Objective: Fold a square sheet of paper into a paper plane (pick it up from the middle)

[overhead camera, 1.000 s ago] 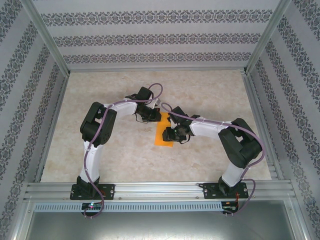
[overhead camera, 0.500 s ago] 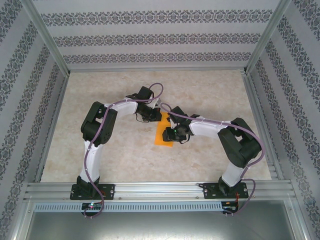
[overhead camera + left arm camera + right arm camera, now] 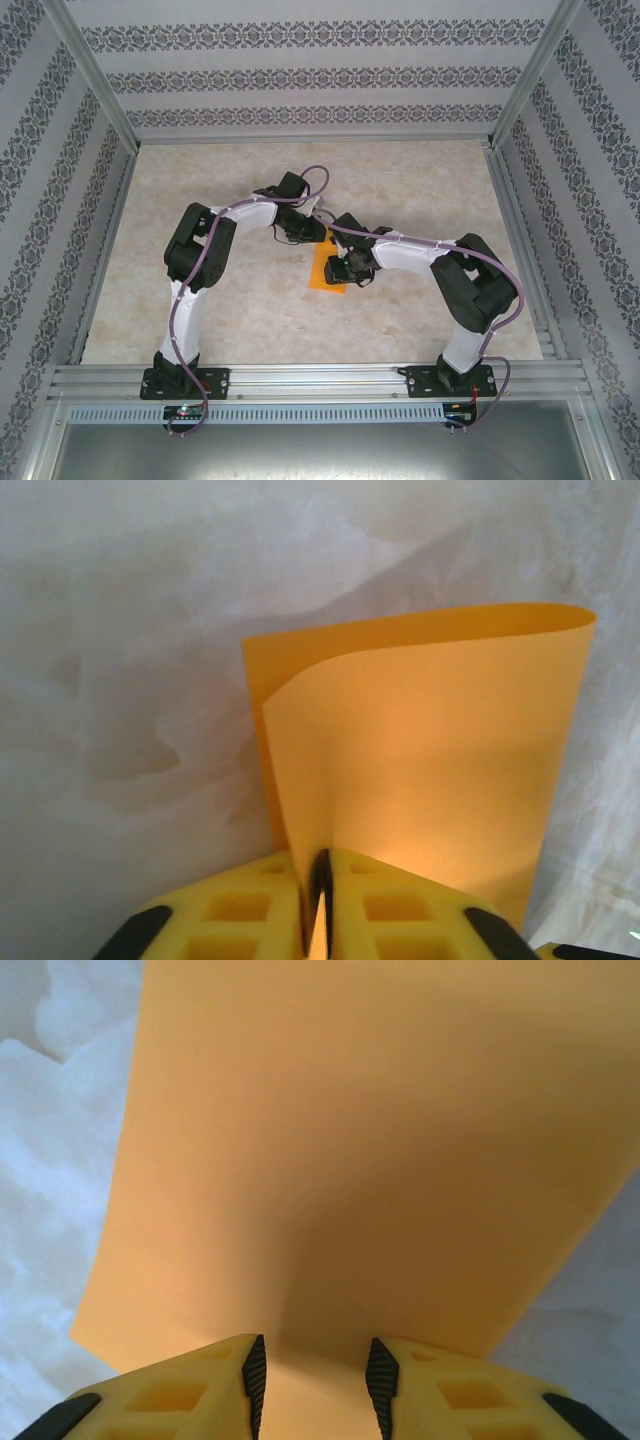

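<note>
Orange square sheet of paper (image 3: 420,770), plain, in a soft curl.

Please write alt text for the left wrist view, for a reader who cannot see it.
The left gripper, its two yellow fingers almost together, pinches the near edge of a thin, bright orange sheet of paper. The sheet curls over itself in an uncreased bend, with a pale marbled table behind it.
</note>
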`<state>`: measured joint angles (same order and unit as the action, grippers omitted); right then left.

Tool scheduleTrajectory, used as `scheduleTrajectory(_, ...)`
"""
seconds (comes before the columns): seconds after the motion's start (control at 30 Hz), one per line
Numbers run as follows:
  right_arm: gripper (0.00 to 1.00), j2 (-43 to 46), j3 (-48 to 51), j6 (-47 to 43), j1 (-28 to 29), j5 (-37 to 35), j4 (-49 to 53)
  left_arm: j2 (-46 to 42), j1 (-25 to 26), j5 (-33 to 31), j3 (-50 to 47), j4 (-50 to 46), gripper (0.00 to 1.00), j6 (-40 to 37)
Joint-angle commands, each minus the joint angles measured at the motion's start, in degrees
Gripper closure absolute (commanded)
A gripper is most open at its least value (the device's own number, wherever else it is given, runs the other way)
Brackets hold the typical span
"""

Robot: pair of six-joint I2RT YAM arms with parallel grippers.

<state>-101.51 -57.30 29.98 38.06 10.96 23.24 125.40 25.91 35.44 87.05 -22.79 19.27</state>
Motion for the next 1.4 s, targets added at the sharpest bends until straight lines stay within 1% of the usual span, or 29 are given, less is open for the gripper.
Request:
scheduleTrajectory(0.0, 0.64, -4.6, 1.5, -0.7, 0.7, -4.9, 5.2, 1.6, 0.5, -4.5, 0.6, -4.3, 0.79, -1.5)
scheduleTrajectory(0.27, 0.65, -4.9, 2.2, -0.3, 1.0, -4.8, 4.4, -3.4, 0.2, -7.9, 3.2, -6.6, 0.61, -1.9)
scheduleTrajectory(0.43, 0.65, -4.6, 2.7, 0.0, 0.7, -3.8, 3.2, -7.2, -0.1, -12.1, 2.5, -9.3, 0.58, -2.9)
scheduleTrajectory(0.53, 0.65, -4.5, 2.9, 0.4, 0.6, -2.7, 2.0, -10.7, -0.4, -12.9, 0.1, -9.4, 0.57, -2.5)
scheduleTrajectory(0.57, 0.65, -4.5, 3.0, 0.4, 0.5, -2.3, 1.7, -11.8, -0.4, -12.2, -0.9, -8.9, 0.59, -2.2)
scheduleTrajectory(0.67, 0.65, -4.0, 3.3, 0.8, 0.4, -1.3, 0.5, -13.4, -0.4, -5.4, -5.0, -5.9, 0.67, 0.8)
scheduleTrajectory(0.73, 0.65, -3.6, 3.5, 1.0, 0.3, -0.9, 0.1, -13.0, -0.4, -0.4, -7.9, -2.8, 0.76, 3.4)
scheduleTrajectory(0.8, 0.66, -3.2, 3.8, 1.1, 0.2, -0.6, -0.4, -12.5, -0.3, 2.3, -10.4, 0.3, 0.83, 5.6)
scheduleTrajectory(0.83, 0.66, -3.0, 3.9, 1.1, 0.1, -0.4, -0.6, -12.2, 0.0, 2.5, -11.2, 1.0, 0.86, 5.9)
scheduleTrajectory(0.9, 0.66, -2.6, 4.2, 1.3, 0.0, 0.0, -1.2, -11.7, 0.2, 2.6, -12.5, 2.2, 0.88, 6.2)
scheduleTrajectory(1.13, 0.66, -1.4, 5.4, 2.3, -0.7, 1.8, -3.3, -9.2, 1.3, 5.2, -14.4, 6.6, 0.91, 7.5)
scheduleTrajectory(1.27, 0.66, -0.8, 6.0, 3.2, -1.1, 2.9, -5.0, -7.3, 1.7, 4.3, -14.4, 5.8, 0.93, 6.5)
scheduleTrajectory(1.37, 0.66, -0.2, 6.2, 3.6, -1.3, 3.7, -5.9, -6.2, 2.0, 1.9, -13.8, 4.0, 0.94, 4.8)
